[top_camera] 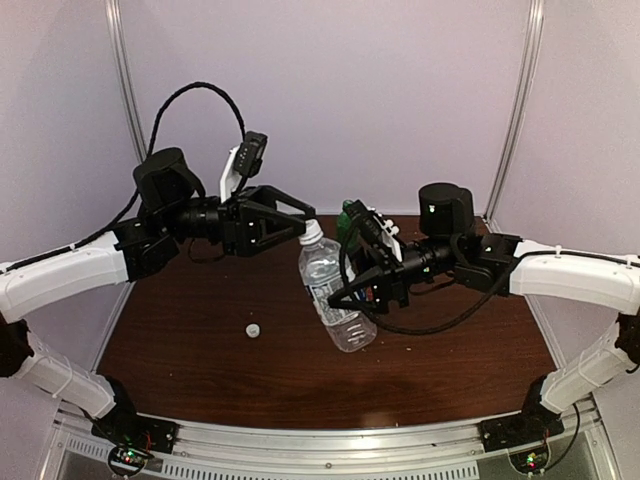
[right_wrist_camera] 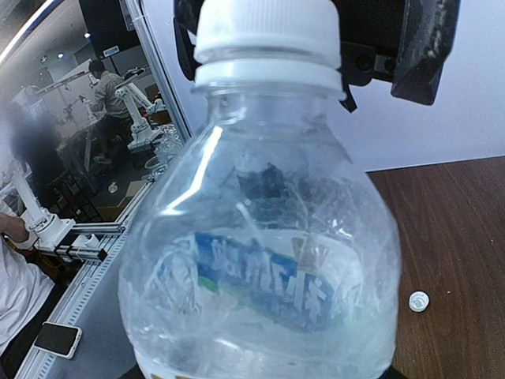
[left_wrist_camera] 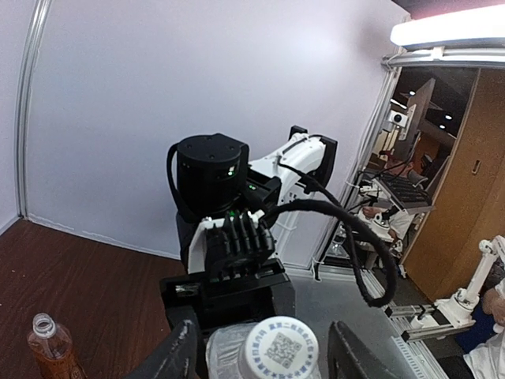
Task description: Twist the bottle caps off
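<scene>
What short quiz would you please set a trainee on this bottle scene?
1. True or false: the water bottle stands upright on the table.
2. Which one holds the bottle's body? A) left end effector B) right end effector
3. Fill in: the loose cap lying on the table is ____ in colour.
Key: 1 false, it is tilted; 2 B; 3 white.
</scene>
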